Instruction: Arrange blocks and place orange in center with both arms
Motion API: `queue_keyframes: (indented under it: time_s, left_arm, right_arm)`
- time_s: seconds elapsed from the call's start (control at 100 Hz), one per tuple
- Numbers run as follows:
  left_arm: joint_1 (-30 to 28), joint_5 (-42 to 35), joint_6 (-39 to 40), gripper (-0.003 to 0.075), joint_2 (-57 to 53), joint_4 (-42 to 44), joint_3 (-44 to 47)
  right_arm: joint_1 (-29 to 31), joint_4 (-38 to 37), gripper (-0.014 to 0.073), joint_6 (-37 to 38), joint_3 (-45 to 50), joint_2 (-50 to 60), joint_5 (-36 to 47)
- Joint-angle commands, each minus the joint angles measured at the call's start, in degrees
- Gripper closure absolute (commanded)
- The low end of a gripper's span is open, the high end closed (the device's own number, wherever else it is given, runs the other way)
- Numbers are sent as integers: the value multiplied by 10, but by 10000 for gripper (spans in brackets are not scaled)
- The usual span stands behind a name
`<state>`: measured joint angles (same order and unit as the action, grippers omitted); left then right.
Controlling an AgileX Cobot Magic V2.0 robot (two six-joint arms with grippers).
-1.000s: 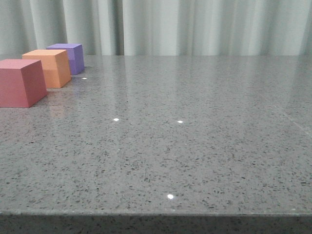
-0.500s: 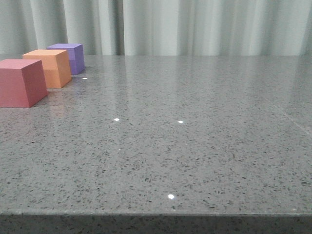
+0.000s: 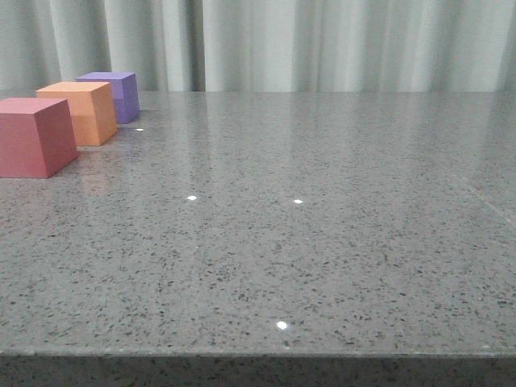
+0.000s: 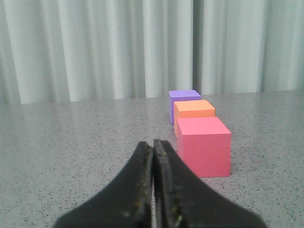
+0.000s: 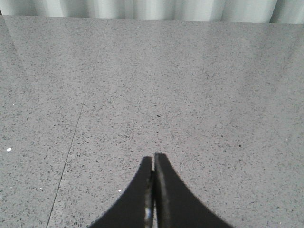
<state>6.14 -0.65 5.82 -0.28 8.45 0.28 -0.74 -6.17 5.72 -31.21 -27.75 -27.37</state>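
Observation:
Three cubes stand in a row at the far left of the table in the front view: the red-pink cube nearest, the orange cube in the middle, the purple cube farthest. In the left wrist view the red-pink cube, the orange cube and the purple cube line up ahead of my left gripper, which is shut and empty, short of the red-pink cube. My right gripper is shut and empty over bare tabletop. Neither gripper shows in the front view.
The grey speckled table has its front edge along the bottom of the front view. A pale curtain hangs behind its far edge. A thin seam runs across the tabletop in the right wrist view.

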Motion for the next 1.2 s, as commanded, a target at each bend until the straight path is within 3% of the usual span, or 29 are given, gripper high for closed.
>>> queue_keyframes:
  time_s: [0.0,0.31,0.46,0.9,1.05,1.19]
  left_arm:
    - [-2,-49,0,741,-18,1,24]
    - [-2,-49,0,741,-18,1,24]
    - [-2,-49,0,741,-18,1,24]
    - [-2,-49,0,741,-18,1,24]
    - [-2,-49,0,741,-18,1,24]
    - [-2,-48,0,741,-18,1,24]
  right_arm:
    - [3,-3,662,-4,-15,-1,43]
    - [3,-7,662,-4,-15,4,43]
    - [3,-17,662,-4,-7,48,81]
    - [0,14,662,-4,247,222,305]
    - [-10,41,662,-4,318,292,338]
    - [-15,39,662,-4,321,291,334]
